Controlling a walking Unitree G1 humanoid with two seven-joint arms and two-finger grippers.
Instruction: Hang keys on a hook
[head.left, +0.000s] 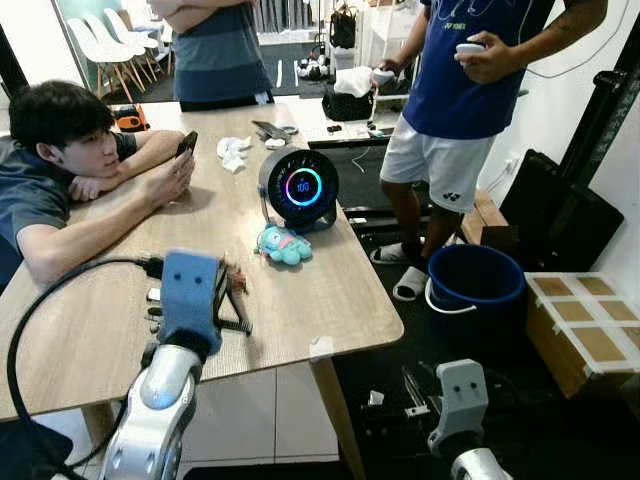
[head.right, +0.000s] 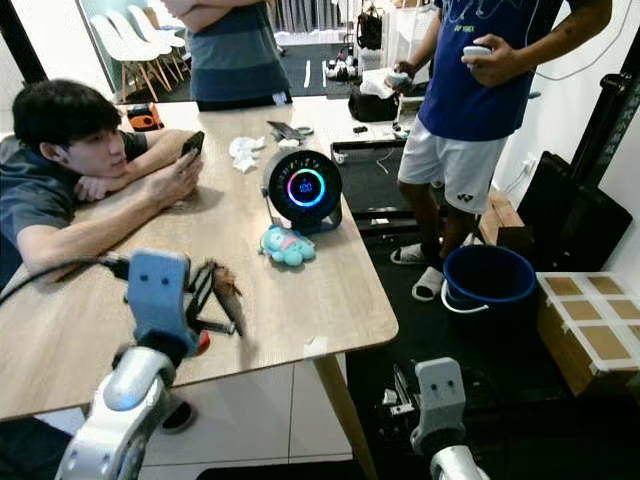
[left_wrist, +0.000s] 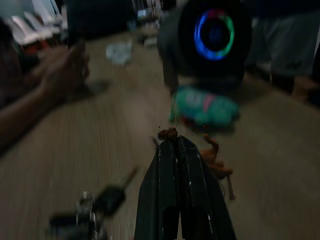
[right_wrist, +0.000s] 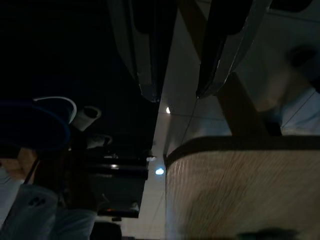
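Two grippers logged. Left gripper (left_wrist: 175, 145) out over desk (head.left: 300, 300), near its front edge; fingers (left_wrist: 167, 190) pressed together, brown keyring charm (left_wrist: 215, 157) caught at the tips and hanging off one side. Same charm (head.right: 222, 283) seen dangling at fingertips in right eye view, clear of the desk top. Black key fob with keys (left_wrist: 92, 212) lying flat on desk beside the fingers, blurred; link between fob and charm not discernible. Teal plush toy (head.left: 282, 244) on desk just ahead of gripper, touching base of round black fan (head.left: 300, 187) with lit ring display. Crumpled tissue (head.left: 233, 152) farther back. Person seated at desk's left side, leaning on forearms, phone (head.left: 187, 144) in hand. Two more people standing beyond desk's far edge and to its right. Blue bucket (head.left: 476, 283) on floor right of desk. Right gripper (right_wrist: 177, 92) hanging low beside desk corner; fingers apart, nothing between them.
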